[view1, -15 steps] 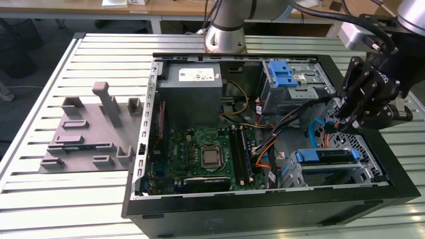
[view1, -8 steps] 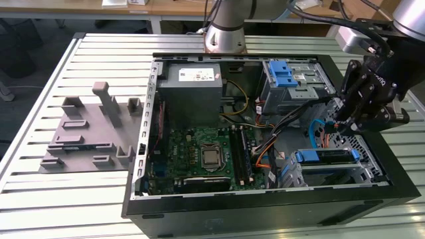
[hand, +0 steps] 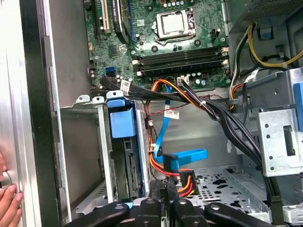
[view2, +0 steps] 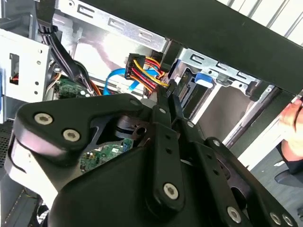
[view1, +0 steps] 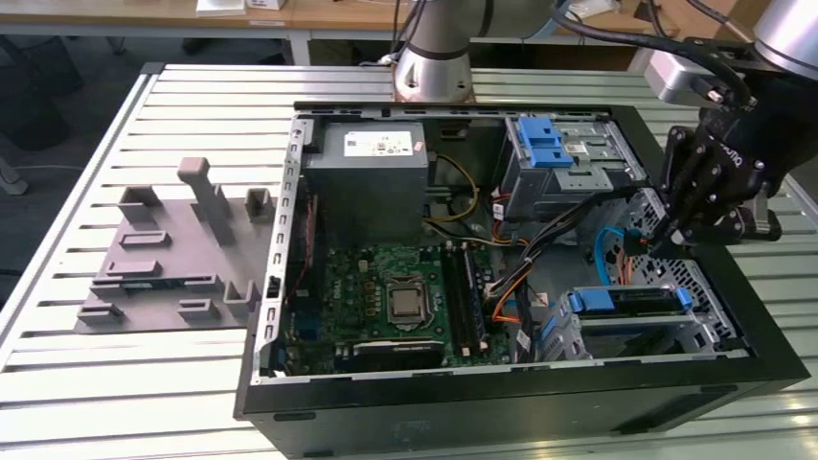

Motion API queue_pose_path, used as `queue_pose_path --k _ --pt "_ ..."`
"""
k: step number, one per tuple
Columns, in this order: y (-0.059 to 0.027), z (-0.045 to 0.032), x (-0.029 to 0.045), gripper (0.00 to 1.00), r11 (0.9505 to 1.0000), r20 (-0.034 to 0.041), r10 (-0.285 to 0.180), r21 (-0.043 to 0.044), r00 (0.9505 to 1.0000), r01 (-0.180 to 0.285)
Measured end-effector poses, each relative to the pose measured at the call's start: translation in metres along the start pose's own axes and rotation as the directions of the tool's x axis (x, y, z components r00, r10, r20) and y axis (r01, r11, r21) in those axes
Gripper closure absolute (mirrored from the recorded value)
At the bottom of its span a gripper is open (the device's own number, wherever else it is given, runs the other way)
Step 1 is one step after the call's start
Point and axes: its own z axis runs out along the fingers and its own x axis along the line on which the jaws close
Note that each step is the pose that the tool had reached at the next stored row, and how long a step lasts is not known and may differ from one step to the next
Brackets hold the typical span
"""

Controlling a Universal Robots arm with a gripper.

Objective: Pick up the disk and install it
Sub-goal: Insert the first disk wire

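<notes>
My tool (view2: 169,90) hangs inside the open black computer case (view1: 511,414), fingers nearly closed. The flat silver disk with a blue bracket (view1: 624,301) sits in that case's corner bay. The case stands on a slatted metal counter (view1: 192,96), with wooden desks (view1: 332,11) behind it.

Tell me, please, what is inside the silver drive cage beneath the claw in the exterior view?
The disk sits in the drive cage, its blue bracket showing along its top edge. The cage walls cover its label and lower part.
</notes>
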Motion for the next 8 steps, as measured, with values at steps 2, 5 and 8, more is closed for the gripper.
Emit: queue_pose_path --k 2,5,8 --pt "-0.0001 -0.0001 0.0001 0.83 0.9999 -0.0009 -0.016 0.0014 0.9999 0.016" --pt "0.0001 0.0001 0.0003 0.83 0.9987 -0.0020 -0.051 0.0042 0.9987 0.051" --pt "0.0007 0.0006 0.0030 0.83 0.9976 -0.0023 -0.069 0.0071 0.9976 0.069"
